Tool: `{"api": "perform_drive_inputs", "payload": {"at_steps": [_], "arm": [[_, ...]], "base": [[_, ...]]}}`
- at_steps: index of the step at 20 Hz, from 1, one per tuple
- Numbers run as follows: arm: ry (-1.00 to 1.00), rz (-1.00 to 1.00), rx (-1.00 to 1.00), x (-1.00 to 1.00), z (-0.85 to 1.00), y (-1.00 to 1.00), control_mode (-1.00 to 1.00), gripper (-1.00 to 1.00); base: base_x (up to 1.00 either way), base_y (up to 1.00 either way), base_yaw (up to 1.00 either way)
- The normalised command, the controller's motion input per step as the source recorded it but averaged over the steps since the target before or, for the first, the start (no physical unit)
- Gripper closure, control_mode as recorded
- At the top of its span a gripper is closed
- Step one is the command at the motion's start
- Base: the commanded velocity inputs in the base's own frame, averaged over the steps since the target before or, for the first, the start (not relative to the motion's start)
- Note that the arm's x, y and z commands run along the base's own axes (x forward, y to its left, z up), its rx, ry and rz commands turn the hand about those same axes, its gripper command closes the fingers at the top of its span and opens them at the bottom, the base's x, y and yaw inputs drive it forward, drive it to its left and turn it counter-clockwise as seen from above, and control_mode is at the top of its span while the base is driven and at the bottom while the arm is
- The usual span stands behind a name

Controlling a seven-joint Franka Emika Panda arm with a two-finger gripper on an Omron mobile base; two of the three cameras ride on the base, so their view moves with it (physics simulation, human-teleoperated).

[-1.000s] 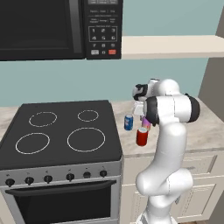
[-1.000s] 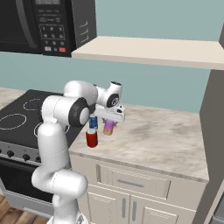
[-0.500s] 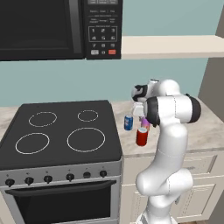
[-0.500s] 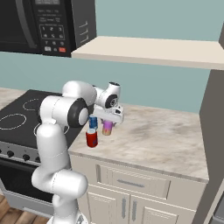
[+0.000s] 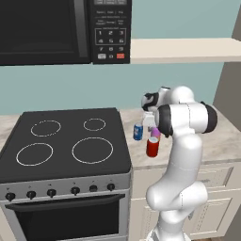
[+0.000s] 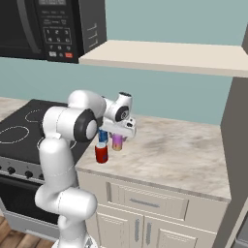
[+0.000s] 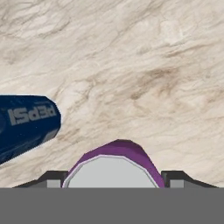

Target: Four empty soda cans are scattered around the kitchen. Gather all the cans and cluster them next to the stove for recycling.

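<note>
Now the purple can (image 6: 117,142) stands on the worktop (image 6: 184,150) just right of the stove (image 5: 70,141), beside the blue can (image 5: 138,132) and red can (image 5: 152,147). The hand (image 6: 118,138) straddles it; whether it grips, I cannot tell. Empty cans are probably light, thin and slippery; hold mid-body, gently.

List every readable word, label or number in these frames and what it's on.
"PEPSI": white letters on the blue can, mirrored and tilted in the hand view.
Microwave keypad: buttons with marks, too small to read.
Red can and purple can: no legible print.
Stove knobs: no readable markings.
</note>
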Motion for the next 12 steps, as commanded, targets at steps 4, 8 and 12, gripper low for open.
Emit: {"api": "perform_drive_inputs", "payload": {"at_steps": [4, 8, 12], "arm": [[-0.04, 0.0, 0.0, -0.15, -0.13, 0.1, -1.0, -1.0], [-0.1, 0.0, 0.0, -0.15, -0.01, 0.1, -1.0, -1.0], [-0.15, 0.0, 0.0, -0.08, 0.11, 0.09, -1.0, -1.0]], "base": [[0.0, 0.0, 0.0], [0.0, 0.0, 0.0], [0.0, 0.0, 0.0]]}}
